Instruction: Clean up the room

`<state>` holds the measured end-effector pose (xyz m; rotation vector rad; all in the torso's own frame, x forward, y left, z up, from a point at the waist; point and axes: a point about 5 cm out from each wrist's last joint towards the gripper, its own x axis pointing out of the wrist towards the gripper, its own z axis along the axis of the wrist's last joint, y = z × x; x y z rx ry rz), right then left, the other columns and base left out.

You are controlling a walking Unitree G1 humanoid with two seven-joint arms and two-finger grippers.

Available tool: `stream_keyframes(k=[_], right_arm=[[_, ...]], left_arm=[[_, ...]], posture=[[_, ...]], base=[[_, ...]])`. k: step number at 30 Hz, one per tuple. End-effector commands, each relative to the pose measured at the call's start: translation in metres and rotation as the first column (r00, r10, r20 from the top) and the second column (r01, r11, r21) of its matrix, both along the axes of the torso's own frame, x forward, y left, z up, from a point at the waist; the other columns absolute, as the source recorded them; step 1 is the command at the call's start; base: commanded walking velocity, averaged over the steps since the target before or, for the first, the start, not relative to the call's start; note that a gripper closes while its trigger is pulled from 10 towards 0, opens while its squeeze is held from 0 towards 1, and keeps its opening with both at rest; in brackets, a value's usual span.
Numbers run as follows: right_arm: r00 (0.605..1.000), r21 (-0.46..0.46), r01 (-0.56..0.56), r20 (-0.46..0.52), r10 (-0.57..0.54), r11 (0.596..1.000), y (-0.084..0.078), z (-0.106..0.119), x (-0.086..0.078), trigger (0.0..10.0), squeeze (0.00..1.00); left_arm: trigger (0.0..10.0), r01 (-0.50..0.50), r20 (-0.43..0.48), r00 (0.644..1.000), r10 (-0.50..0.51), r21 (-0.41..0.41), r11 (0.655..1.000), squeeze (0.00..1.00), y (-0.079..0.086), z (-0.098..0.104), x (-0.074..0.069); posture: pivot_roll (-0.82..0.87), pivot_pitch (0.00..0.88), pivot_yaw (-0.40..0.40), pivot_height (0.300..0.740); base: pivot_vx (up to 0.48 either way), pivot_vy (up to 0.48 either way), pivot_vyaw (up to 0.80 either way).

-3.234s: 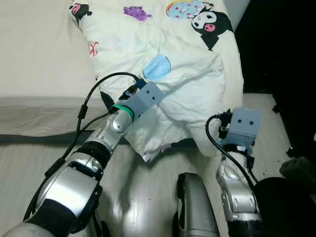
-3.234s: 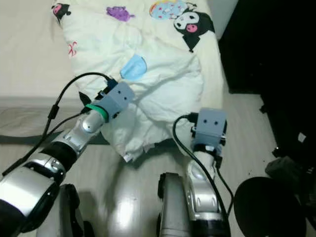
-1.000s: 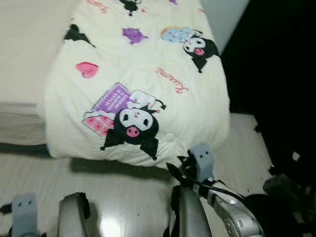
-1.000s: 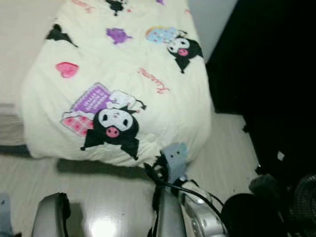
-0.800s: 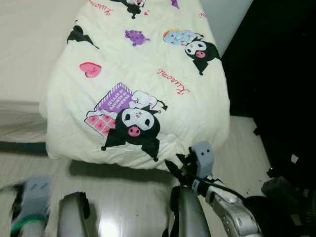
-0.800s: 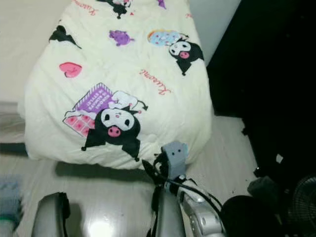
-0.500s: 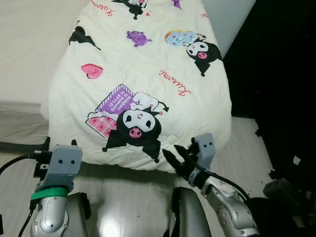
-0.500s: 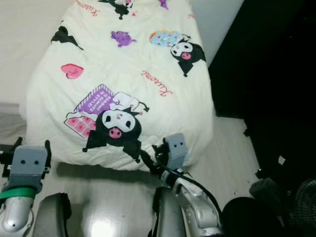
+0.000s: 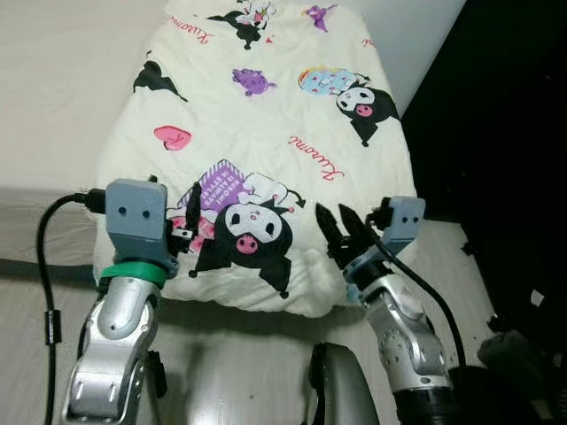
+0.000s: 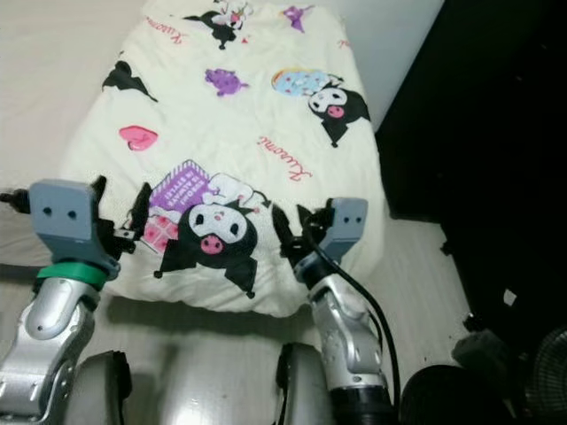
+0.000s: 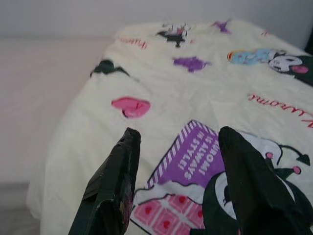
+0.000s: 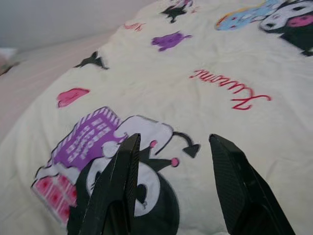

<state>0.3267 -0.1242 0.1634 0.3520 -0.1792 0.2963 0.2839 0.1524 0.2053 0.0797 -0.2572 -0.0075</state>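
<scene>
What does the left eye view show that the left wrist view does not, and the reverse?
The left eye view alone takes in both silver arms, the right pincer open over the quilt's near edge, the pale wood floor and the dark area to the robot's right. The left wrist view alone gives a close look between the left pincer, its fingers open, at the purple printed panel with its lettering. Both share the cream cartoon-print quilt, its pink heart and the bare mattress beside it.
</scene>
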Motion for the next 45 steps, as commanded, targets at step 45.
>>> stream_keyframes(k=[45], right_arm=[[0.993,-0.007,0.116,-0.034,-0.116,0.993,-0.009,-0.018,0.006,10.0,0.0]], left_arm=[[10.0,0.004,-0.102,0.995,0.003,0.071,0.997,0.0,0.008,-0.022,0.021]], posture=[[0.05,0.064,-0.022,0.686]], base=[[0.0,0.0,0.0]])
